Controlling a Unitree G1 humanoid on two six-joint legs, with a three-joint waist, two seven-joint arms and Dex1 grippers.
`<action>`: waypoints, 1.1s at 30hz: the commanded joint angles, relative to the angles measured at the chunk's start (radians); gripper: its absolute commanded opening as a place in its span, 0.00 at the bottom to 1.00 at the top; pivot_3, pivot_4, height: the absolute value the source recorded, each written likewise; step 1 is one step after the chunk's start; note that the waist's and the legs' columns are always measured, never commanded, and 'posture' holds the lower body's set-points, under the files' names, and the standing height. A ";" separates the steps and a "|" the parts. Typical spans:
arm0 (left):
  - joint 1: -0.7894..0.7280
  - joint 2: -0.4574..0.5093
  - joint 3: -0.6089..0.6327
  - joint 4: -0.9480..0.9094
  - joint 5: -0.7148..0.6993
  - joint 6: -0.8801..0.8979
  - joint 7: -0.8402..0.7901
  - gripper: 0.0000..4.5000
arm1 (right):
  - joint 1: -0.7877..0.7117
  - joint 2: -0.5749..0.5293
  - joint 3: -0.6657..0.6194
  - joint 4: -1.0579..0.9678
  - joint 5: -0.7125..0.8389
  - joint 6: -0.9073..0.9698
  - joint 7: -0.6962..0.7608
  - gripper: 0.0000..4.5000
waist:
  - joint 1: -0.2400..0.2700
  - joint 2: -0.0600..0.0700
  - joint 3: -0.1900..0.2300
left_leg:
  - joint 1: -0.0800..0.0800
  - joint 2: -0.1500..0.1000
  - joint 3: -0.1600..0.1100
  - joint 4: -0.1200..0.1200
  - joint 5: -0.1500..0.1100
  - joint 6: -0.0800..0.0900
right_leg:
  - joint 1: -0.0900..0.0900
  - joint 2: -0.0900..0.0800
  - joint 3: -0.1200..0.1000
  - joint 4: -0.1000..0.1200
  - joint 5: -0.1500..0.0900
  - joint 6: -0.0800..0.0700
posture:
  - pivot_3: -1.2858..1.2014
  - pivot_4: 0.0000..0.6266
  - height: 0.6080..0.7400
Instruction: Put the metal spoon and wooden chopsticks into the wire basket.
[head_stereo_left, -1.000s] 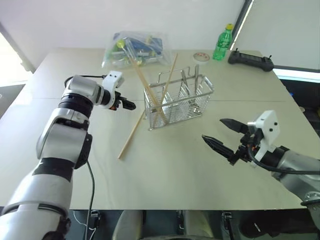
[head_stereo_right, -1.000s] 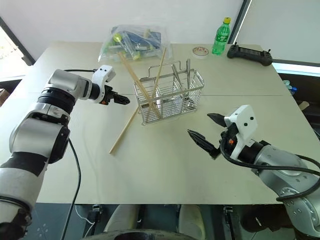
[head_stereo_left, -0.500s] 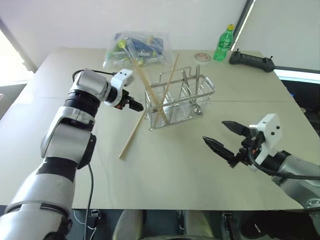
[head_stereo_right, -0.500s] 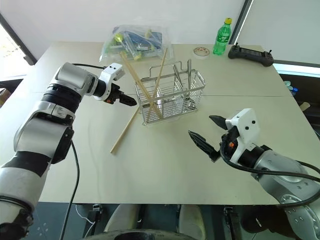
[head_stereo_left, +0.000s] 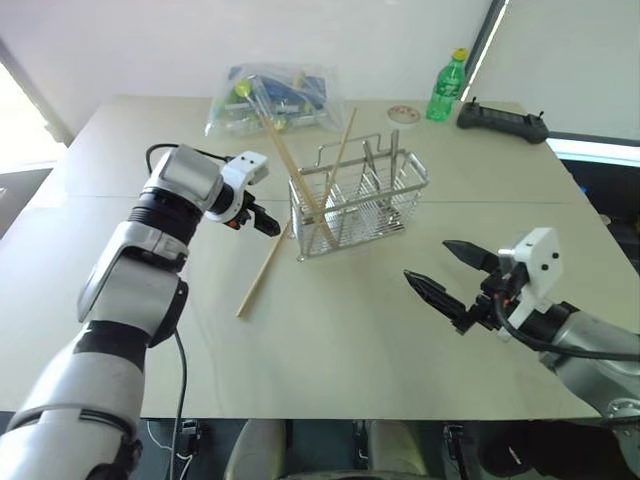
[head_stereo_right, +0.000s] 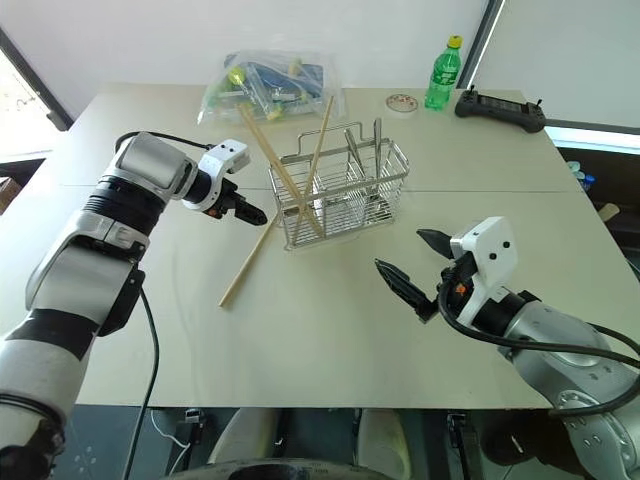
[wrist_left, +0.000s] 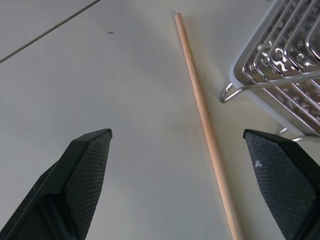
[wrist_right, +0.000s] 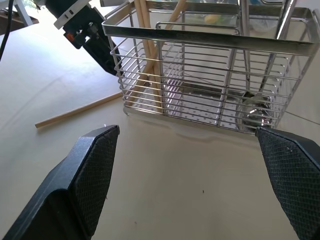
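- Left gripper (wrist_left: 175, 185) spread wide and empty, angled down over the worktop (head_stereo_left: 330, 350), just beside the corner of the rectangular silver wire-mesh basket (head_stereo_left: 357, 205).
- Between its black fingers (wrist_left: 82, 170), though nearer one side: one long pale tan wooden chopstick (wrist_left: 205, 125) lying flat, far end close against the basket's foot.
- Step in hand, likely: picking up this last loose chopstick. Best centred over the stick first, then lowered until both fingertips straddle it, closed gently across the thin shaft near the middle to avoid tipping or rolling.
- Care needed to keep clear of the basket's wire foot while descending.
- Right gripper (head_stereo_right: 415, 268) also wide open, holding nothing, hovering above the worktop on the basket's near side, well apart from the loose stick.
- Three more pale wooden chopsticks (head_stereo_left: 335, 165) already standing crossed in the basket's end compartment, tops rising well above the rim.
- Small shiny metal spoon (wrist_right: 252, 112) upright in the opposite end compartment, bowl down.
- Chopsticks plain, straight, slender.
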 joint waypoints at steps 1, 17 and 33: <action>-0.010 -0.006 -0.040 -0.025 0.015 -0.002 -0.026 0.99 | -0.009 0.016 0.009 -0.024 -0.011 -0.027 -0.009 1.00 | -0.001 0.000 0.000 | 0.000 0.000 0.000 0.000 0.000 0.000 | 0.000 0.000 0.000 0.000 0.000 0.000 | 0.52 0.24 0.62; 0.020 -0.128 -0.147 0.081 0.070 -0.057 -0.050 0.99 | 0.099 -0.002 0.008 -0.093 -0.006 -0.039 0.050 1.00 | 0.002 0.006 -0.004 | 0.002 0.000 0.000 0.001 0.000 0.000 | 0.003 0.000 0.000 0.000 -0.002 -0.001 | 0.52 0.24 0.62; 0.027 -0.105 -0.127 0.109 0.115 -0.045 -0.067 0.99 | 0.126 -0.033 -0.018 -0.099 0.014 -0.053 0.090 1.00 | 0.000 0.007 -0.005 | 0.004 0.001 0.000 0.003 0.000 0.000 | 0.007 -0.001 0.000 0.000 -0.005 0.001 | 0.52 0.24 0.62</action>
